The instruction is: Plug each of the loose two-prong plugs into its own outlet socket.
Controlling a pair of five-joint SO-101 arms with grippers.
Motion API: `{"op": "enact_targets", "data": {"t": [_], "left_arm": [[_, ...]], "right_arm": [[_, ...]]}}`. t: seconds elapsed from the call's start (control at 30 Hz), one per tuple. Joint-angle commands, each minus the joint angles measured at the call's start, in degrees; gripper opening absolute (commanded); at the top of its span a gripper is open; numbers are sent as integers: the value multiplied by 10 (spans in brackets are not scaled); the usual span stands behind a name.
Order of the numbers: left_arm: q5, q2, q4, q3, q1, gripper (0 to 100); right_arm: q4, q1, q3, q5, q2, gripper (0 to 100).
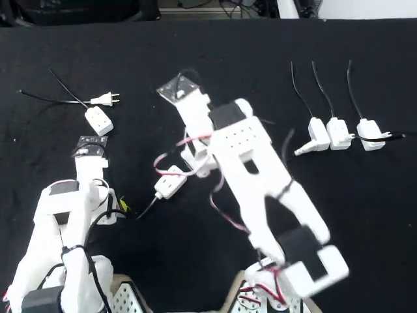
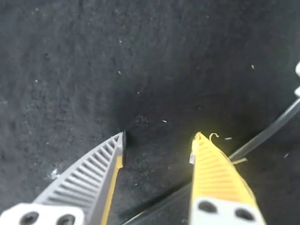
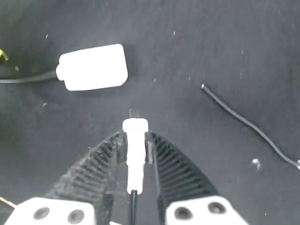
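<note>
My ridged right gripper [image 3: 136, 136] pinches a smooth white plug [image 3: 135, 157]; my left gripper [image 2: 159, 139] spreads wide over fuzzy black cloth [image 2: 140, 56].

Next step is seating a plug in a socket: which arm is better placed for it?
Right. The right pincer is shut on a white plug, and a white socket block lies close ahead of it. The left pincer is open over cloth and a cord, holding nothing.
</note>
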Motion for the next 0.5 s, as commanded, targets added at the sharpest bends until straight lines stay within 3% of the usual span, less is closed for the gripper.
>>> {"op": "enact_targets", "data": {"t": [0.0,0.2,0.47], "left_arm": [[49,1,-30,3,-14,231],[68,1,-35,3,-14,231],[68,-2,-35,9,-9,231]], "right_arm": [[53,-25,-121,0,80,11],[163,-39,-301,-6,186,11],[169,-69,-380,-28,272,11]]}}
